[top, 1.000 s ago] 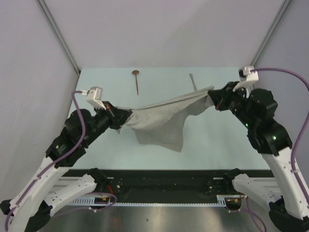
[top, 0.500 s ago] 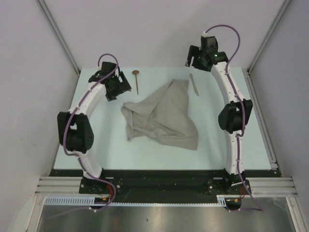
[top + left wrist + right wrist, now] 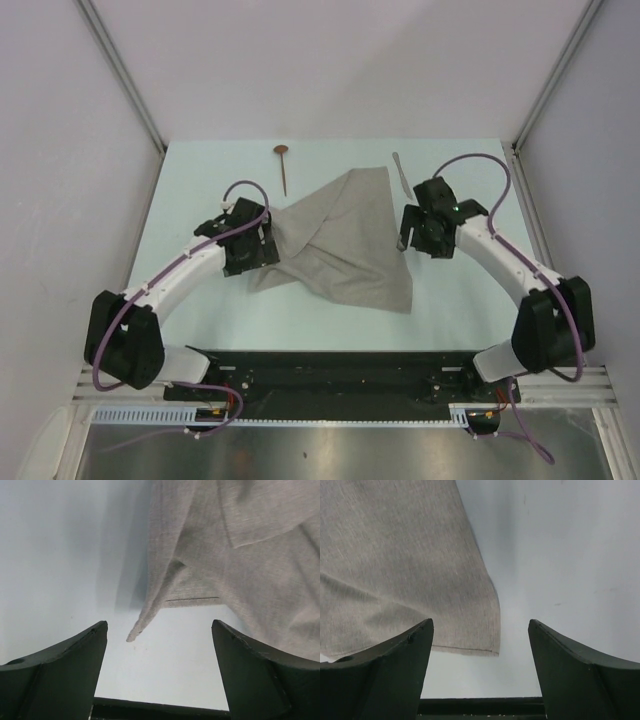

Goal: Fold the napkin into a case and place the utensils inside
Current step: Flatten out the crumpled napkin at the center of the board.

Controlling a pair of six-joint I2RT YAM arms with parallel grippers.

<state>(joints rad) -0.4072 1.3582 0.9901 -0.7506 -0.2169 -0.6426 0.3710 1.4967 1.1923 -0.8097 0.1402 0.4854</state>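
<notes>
Our left gripper (image 3: 157, 630) and right gripper (image 3: 480, 627) gape empty, flanking the crumpled napkin (image 3: 340, 240) at mid tabletop (image 3: 470, 300); spoon (image 3: 283, 166) and knife (image 3: 400, 172) lie by the far edge. Pinching doubled layers could skew our fold

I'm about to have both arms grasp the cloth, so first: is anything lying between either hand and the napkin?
Nothing visible. The left hand and right hand are open at the napkin's edges, with only bare table between. The spoon and knife lie farther back, out of the way.
</notes>
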